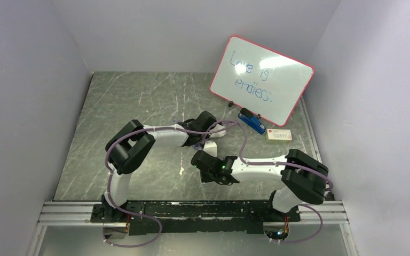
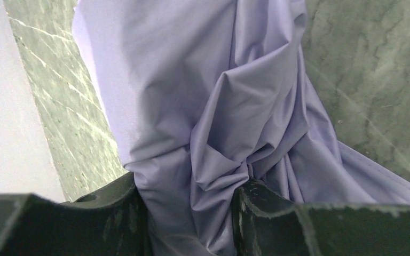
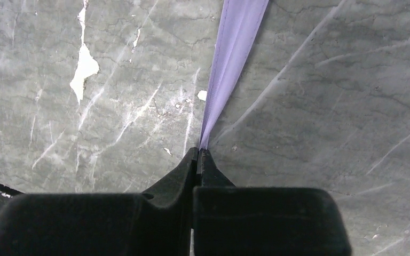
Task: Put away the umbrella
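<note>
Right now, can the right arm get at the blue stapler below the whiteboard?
Probably not yet. The right gripper is shut on a lavender strip of the umbrella, so it would have to let go first. Otherwise nothing seems to lie between it and the blue stapler.

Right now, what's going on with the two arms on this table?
Both arms are handling the umbrella mid-table. The left gripper is closed around a thick bunch of its lavender fabric. The right gripper is shut on a thin lavender strip of it, which is stretched straight over the table. The fabric is gathered but rumpled, not yet wrapped tidy. The whiteboard and blue stapler sit at the back right, untouched.
</note>
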